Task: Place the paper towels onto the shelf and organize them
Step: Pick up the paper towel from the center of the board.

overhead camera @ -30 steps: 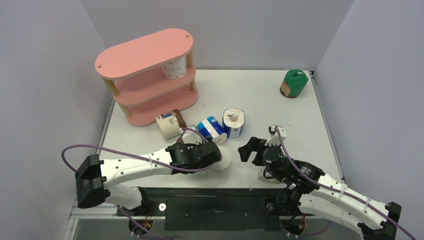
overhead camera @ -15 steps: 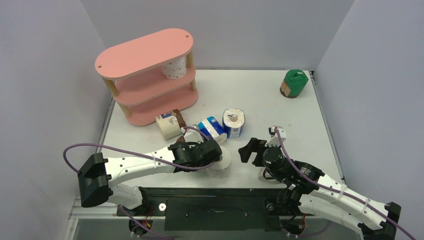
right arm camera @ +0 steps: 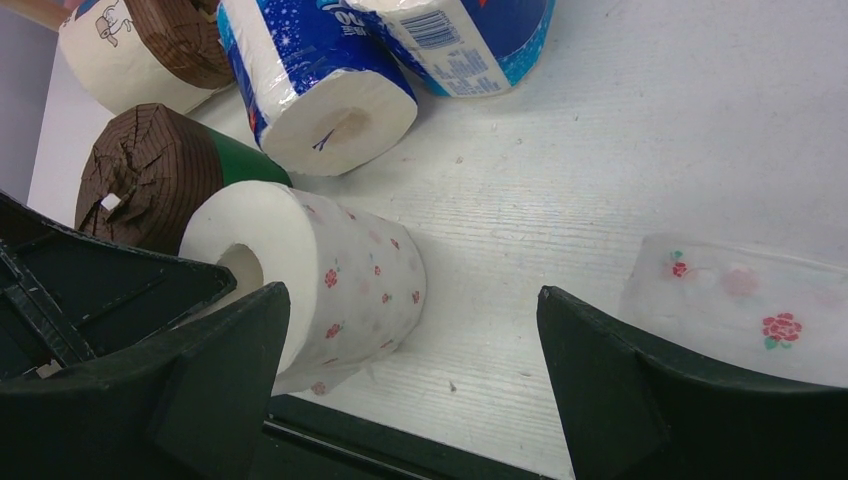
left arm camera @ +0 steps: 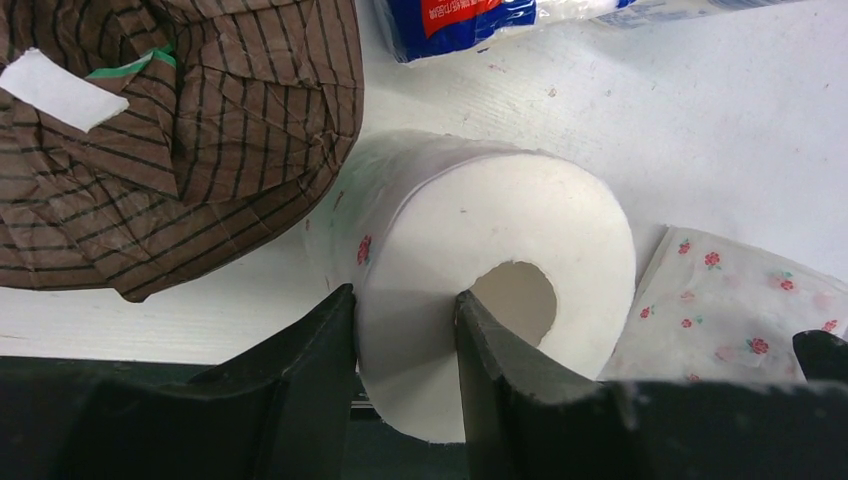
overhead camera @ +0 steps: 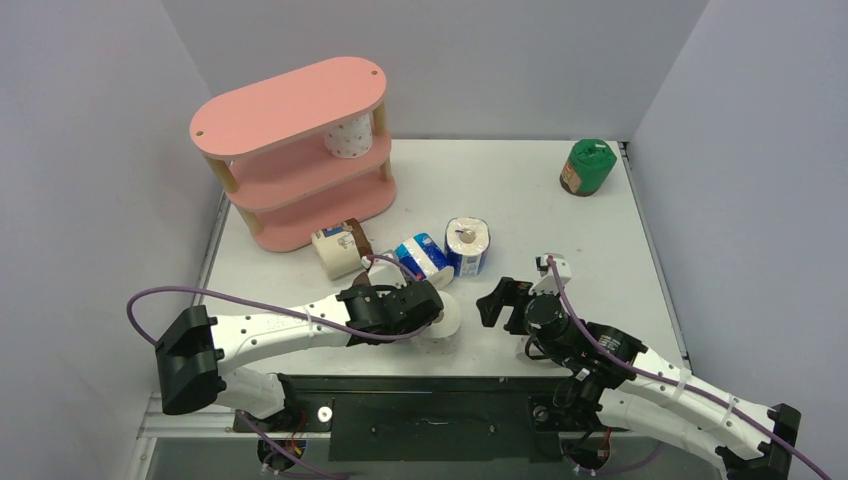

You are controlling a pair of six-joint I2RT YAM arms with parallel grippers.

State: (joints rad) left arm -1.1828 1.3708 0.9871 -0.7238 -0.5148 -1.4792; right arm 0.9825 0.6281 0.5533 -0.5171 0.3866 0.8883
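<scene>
A white paper towel roll with pink dots [left arm camera: 500, 250] stands upright at the table's near edge. My left gripper [left arm camera: 405, 320] is shut on its wall, one finger inside the core and one outside; from above the gripper [overhead camera: 432, 308] covers part of this roll [overhead camera: 452, 318]. My right gripper [right arm camera: 410, 295] stands open to the right of that roll [right arm camera: 350, 280], with nothing between its fingers. A second dotted roll [right arm camera: 740, 295] lies by its right finger. The pink shelf [overhead camera: 290, 105] stands at the far left with a dotted roll [overhead camera: 349, 135] on its middle tier.
Two blue-and-white rolls [overhead camera: 422, 257] [overhead camera: 467, 245] and a beige roll [overhead camera: 338, 250] lie in front of the shelf. A brown-and-green roll [left arm camera: 180, 130] lies beside the held one. A green roll [overhead camera: 586, 167] stands at the far right corner. Walls close in left, right and behind.
My left gripper's jaws have closed onto the wall of the dotted roll. The right gripper has shifted slightly and stays open.
</scene>
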